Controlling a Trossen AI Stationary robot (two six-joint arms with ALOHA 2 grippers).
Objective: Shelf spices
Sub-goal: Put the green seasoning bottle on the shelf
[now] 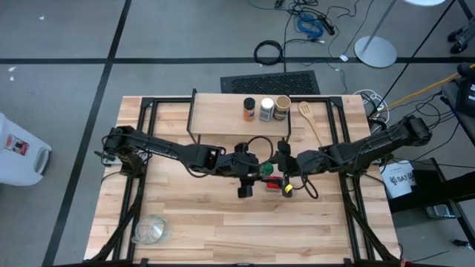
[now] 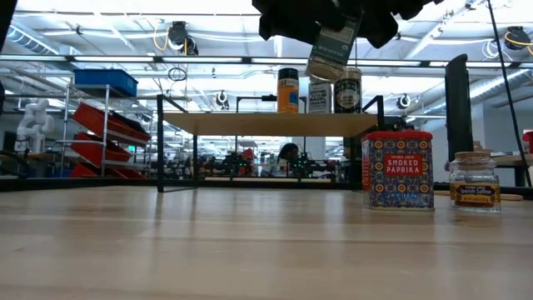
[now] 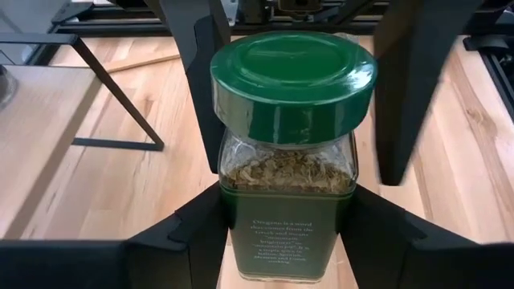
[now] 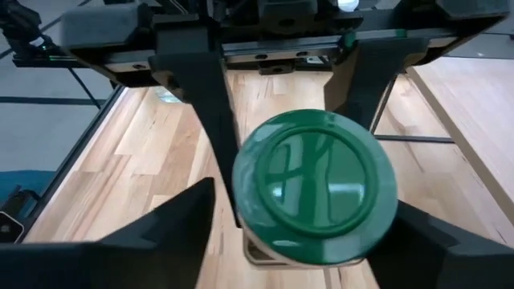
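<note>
While the wide light wooden surface (image 1: 223,222) is largely bare at its near side, the low wooden-topped shelf on black metal legs (image 1: 223,119) is found at its far side, with three spice jars (image 1: 266,108) stood in a row at the plank's right end. Both dark arms are brought together over the middle of the surface.

The left tool (image 3: 285,233) is closed on the glass body of the green-lidded jar of dried herbs (image 3: 289,160), which is held in the air, clear of the surface and somewhat tilted in the low view. The right tool (image 4: 297,241) is spread wide about the lid, with a gap seen on one side, so the jar's weight is judged to be borne by the left tool alone.

For this step the right tool should be drawn straight back so the lid is not brushed. The jar is best levelled, carried above plank height and set beside the row. The red square paprika tin (image 2: 398,169) and the small cork-topped jar (image 2: 475,179) are left below.
</note>
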